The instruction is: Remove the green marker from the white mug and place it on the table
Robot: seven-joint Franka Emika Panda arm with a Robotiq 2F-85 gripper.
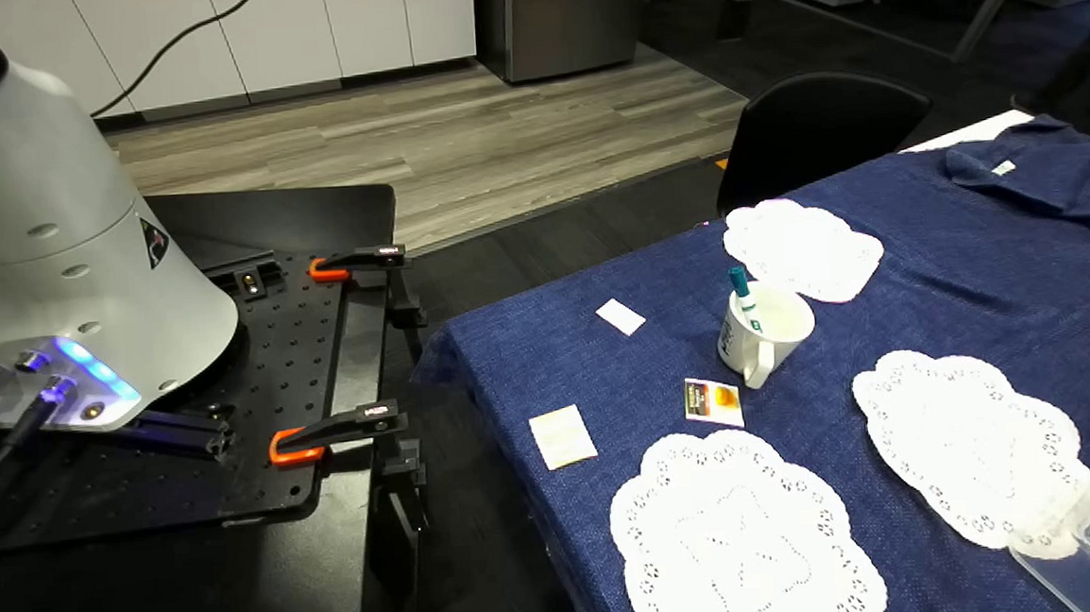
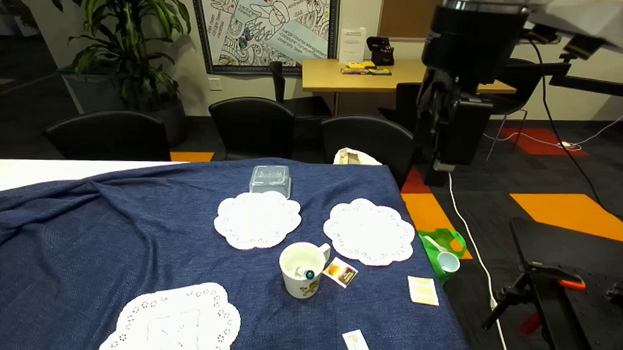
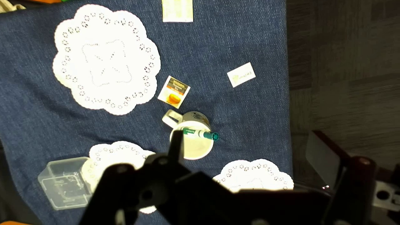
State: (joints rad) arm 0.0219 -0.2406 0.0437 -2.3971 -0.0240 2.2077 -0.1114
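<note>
The white mug [image 1: 780,353] stands upright on the table [image 1: 528,345] with its navy cloth. It also shows in an exterior view [image 2: 300,287] and the wrist view [image 3: 197,150]. The green marker [image 1: 743,296] leans inside the mug, its teal cap above the rim; it shows nearly end-on in an exterior view [image 2: 309,274]. In the wrist view the marker [image 3: 200,133] lies across the rim, cap to the right. My gripper [image 2: 441,169] hangs high above the table's edge, apart from the mug. In the wrist view its fingers [image 3: 250,137] are wide apart with nothing between.
White lace doilies [image 1: 744,545] lie around the mug. A tea packet [image 2: 341,272] lies near the mug's handle. A yellow packet [image 2: 423,291] and a small white packet [image 2: 358,346] lie near the edge. A clear plastic box [image 2: 271,180] stands by a doily. Chairs [image 2: 367,140] line the table.
</note>
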